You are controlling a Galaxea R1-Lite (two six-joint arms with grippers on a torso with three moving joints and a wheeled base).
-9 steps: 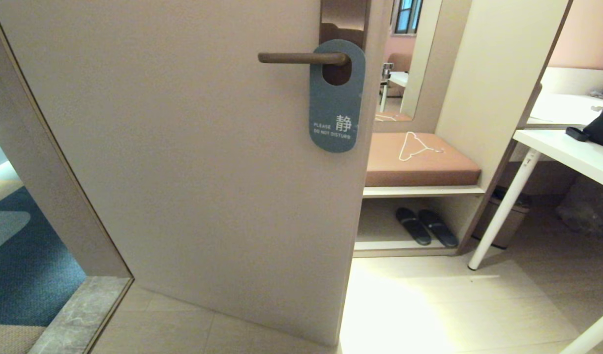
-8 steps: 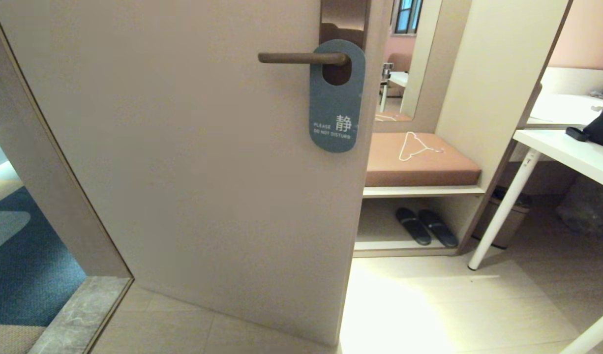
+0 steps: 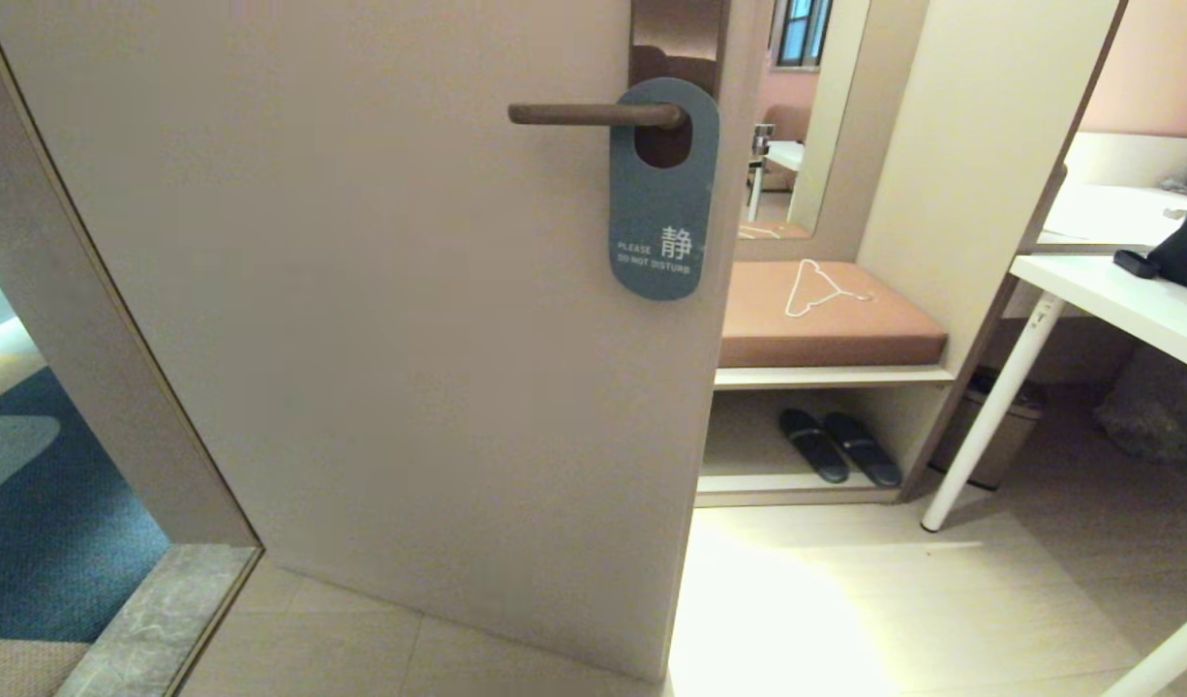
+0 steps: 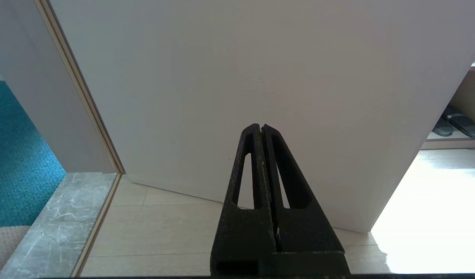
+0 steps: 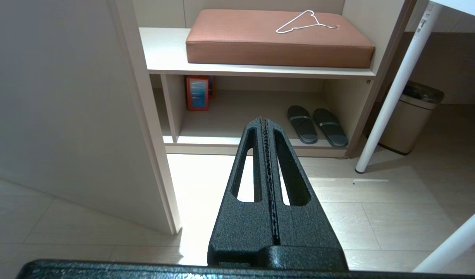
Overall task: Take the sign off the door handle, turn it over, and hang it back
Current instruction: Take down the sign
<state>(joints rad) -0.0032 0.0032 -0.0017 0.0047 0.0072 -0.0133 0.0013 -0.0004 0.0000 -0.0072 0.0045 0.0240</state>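
Left hand (image 4: 262,128): fingers pressed together, gripping nothing. It sits low in front of the door (image 3: 361,339), pointed at the bare panel well below the lever, and does not appear in the head view. Judged parked.

Door: stands ajar, its free edge toward the room, so the lever side faces the robot and can be reached.

Door handle (image 3: 593,114): a straight brown bar, level, running out leftward from the bronze backplate (image 3: 678,34).

Sign (image 3: 662,189): hangs on the door handle by its oval hole, seated at the backplate end of the bar. It lies flat against the door with the slate-blue "DO NOT DISTURB" face outward. Nothing touches it, so removal is not yet begun.

Bench cushion (image 3: 826,315): beyond the door edge, carrying a white wire hanger (image 3: 818,286); slippers (image 3: 838,445) lie on the shelf beneath. No part in the task.

Right hand (image 5: 265,122): fingers closed tight, nothing between them. It is held low, aimed at the slippers and floor, well apart from the sign. Judged the nearer arm for the lift.
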